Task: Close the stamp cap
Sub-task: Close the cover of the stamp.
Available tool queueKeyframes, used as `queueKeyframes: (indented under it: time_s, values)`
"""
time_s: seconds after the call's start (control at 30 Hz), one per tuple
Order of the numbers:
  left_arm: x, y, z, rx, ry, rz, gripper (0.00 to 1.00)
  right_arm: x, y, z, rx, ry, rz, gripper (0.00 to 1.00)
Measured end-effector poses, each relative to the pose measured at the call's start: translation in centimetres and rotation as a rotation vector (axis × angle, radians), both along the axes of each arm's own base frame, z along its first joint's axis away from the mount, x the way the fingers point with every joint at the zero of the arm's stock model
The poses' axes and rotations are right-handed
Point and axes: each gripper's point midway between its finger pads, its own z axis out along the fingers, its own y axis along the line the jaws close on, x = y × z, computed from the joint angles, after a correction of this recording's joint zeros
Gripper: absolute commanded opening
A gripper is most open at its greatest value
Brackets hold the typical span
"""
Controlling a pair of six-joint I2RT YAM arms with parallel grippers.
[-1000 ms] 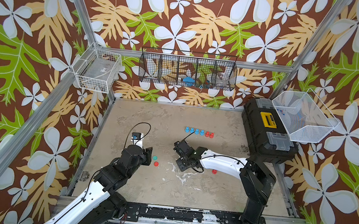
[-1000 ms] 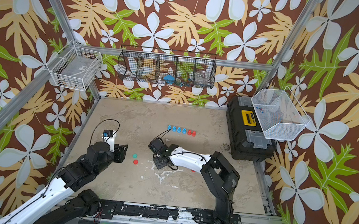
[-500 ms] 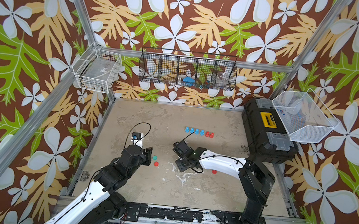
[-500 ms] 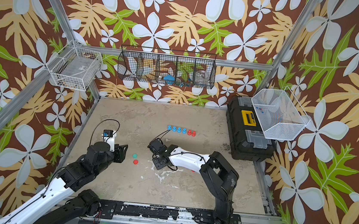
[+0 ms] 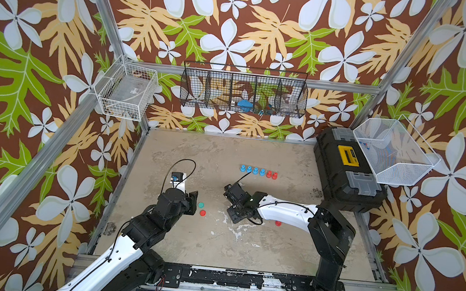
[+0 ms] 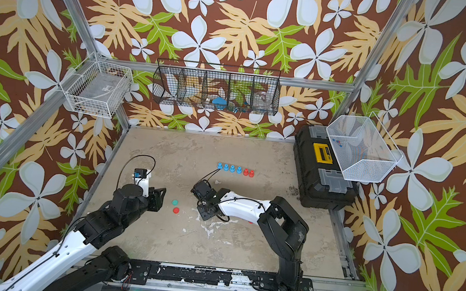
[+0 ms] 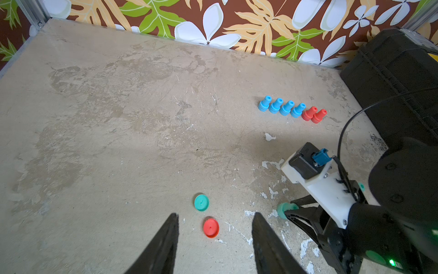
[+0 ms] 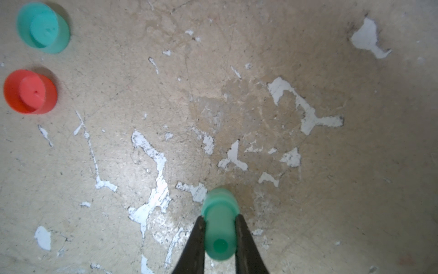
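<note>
My right gripper (image 8: 220, 217) is shut on a green stamp (image 8: 219, 227), held by its narrow handle with the wide end toward the table. The same green stamp (image 7: 283, 210) shows at that gripper's tip in the left wrist view. A green cap (image 5: 200, 205) and a red cap (image 5: 202, 213) lie open side up on the table, between the two arms in both top views. My left gripper (image 7: 215, 214) is open and empty just short of them. The red cap (image 7: 211, 227) lies past its fingertips and the green cap (image 7: 201, 202) just beyond.
A row of several blue and two red capped stamps (image 5: 258, 172) stands mid-table toward the back. A small red piece (image 5: 277, 222) lies under my right arm. A black toolbox (image 5: 345, 174) sits at the right edge. Wire baskets (image 5: 244, 93) hang on the walls.
</note>
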Motion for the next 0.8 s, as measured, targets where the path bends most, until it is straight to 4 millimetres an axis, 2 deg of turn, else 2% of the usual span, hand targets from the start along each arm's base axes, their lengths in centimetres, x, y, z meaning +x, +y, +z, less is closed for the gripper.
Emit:
queueKeyframes:
  time_s: [0.8]
  values:
    - [0.0,0.0,0.1,-0.001,-0.002,0.000,0.52,1.6,1.5,-0.7,0.023,-0.045,0.002,0.16]
